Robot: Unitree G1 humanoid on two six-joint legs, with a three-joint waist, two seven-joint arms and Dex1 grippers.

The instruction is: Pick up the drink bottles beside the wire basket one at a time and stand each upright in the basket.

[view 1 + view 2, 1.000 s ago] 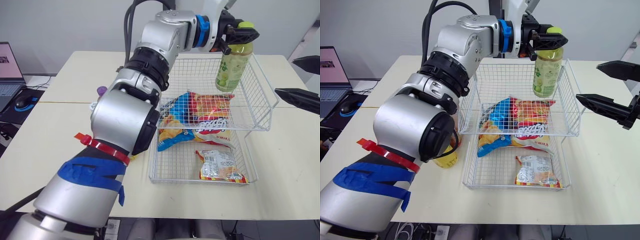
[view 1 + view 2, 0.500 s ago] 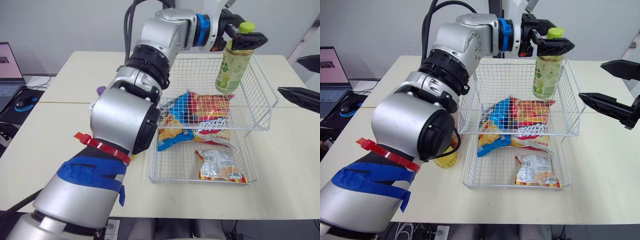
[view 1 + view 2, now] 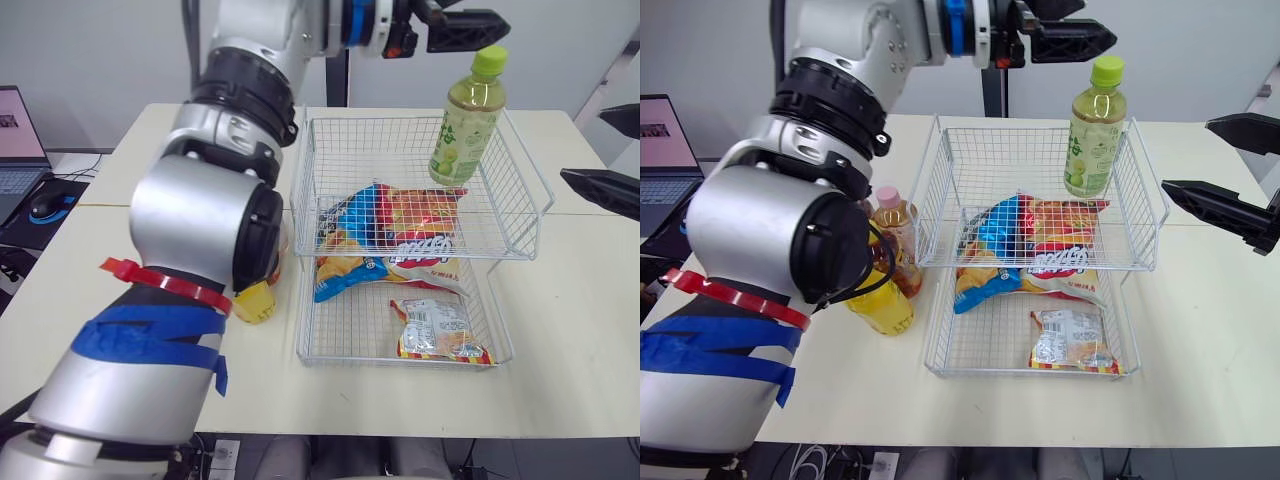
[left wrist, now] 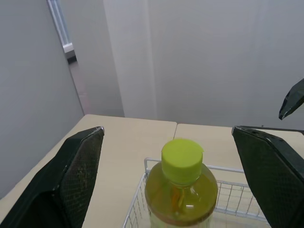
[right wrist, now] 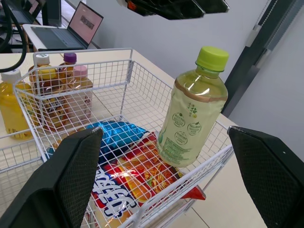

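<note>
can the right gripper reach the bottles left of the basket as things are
Probably not: the right gripper hangs to the right of the basket, which, with the green-capped bottle in it, stands between it and the bottles.

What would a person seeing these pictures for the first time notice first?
A green-capped bottle stands upright in the far right corner of the upper wire basket, with the left gripper open above it, not touching. Colourful snack bags lie in the basket, and more bottles stand beside it on the robot's left.

Bottle [image 3: 1091, 140] pale green — lime cap [image 3: 1106, 70]; basket [image 3: 940, 190] white wire.
</note>
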